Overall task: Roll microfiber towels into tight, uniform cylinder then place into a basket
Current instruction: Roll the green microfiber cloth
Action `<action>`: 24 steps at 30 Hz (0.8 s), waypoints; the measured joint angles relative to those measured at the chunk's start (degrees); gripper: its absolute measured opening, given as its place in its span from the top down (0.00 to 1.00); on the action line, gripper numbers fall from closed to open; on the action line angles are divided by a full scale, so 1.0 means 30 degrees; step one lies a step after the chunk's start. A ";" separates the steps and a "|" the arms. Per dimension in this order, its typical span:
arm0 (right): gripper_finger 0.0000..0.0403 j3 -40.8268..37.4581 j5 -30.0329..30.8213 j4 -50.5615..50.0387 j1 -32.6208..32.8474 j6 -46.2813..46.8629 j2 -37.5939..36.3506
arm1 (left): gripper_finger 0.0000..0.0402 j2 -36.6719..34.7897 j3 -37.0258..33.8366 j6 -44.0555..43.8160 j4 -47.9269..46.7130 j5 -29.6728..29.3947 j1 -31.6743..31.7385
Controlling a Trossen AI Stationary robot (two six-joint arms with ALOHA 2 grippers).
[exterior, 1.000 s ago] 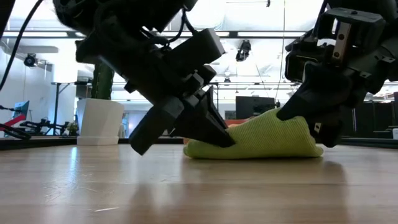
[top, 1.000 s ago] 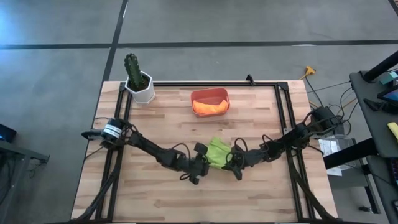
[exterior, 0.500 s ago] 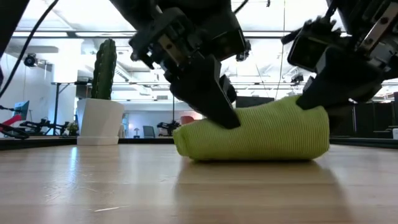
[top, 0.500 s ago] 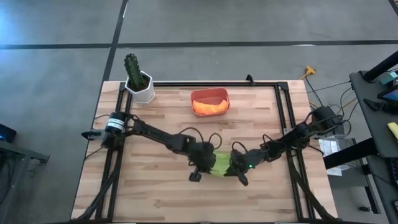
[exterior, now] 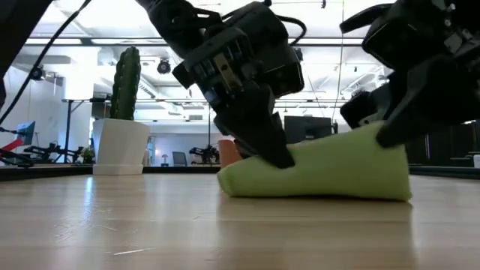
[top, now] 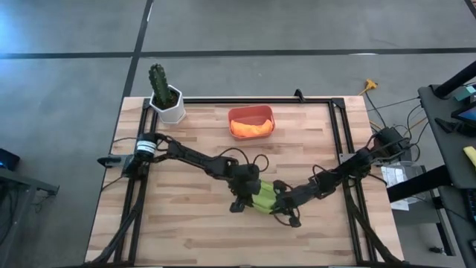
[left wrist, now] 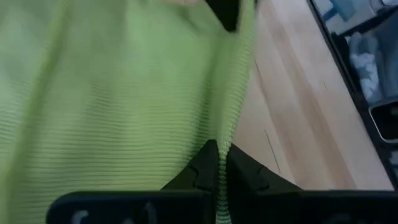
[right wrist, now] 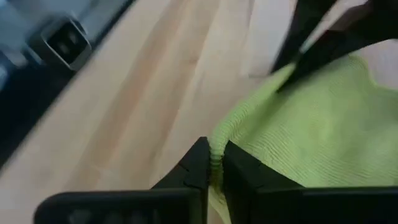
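On the wooden surface (top: 186,223), near its middle, the rolled green towel (top: 265,198) is pinched at both ends: its left edge by the closed left pincer (top: 245,195), its right by the closed right pincer (top: 286,211). In the basket (top: 251,113), far centre, the orange towel (top: 251,128) is seen.

Even indoor light overhead, harsh backlight at table height

From above, the pale wooden tabletop (top: 186,223) is evenly lit, a bluish glare at the frame's upper left. In the low view, bright ceiling lamps (exterior: 75,56) backlight the dark arms into silhouettes; the wood in the foreground shines and blurs. Both wrist views are soft, the lime-green ribbed cloth (left wrist: 112,106) blurred near the lens.
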 joint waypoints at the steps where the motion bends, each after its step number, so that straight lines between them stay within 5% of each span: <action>1: 0.91 0.0192 -0.0013 -0.0599 0.0004 -0.0501 -0.0004 | 1.00 0.0211 0.0198 -0.0208 -0.0158 0.0096 -0.0049; 12: 0.64 0.4044 -0.0009 -0.9019 0.0984 -0.4903 -0.0146 | 1.00 0.1039 0.0828 -0.0482 -0.1052 0.1833 0.0049; 20: 0.61 0.6162 -0.0153 -1.0775 0.1552 -0.4299 -0.0138 | 1.00 0.0605 0.1508 -0.1835 -0.0904 0.4192 0.0173; 24: 0.63 0.7365 -0.0049 -1.1673 0.1663 -0.7531 -0.0281 | 1.00 0.0598 0.1644 -0.1886 -0.0855 0.5841 0.0221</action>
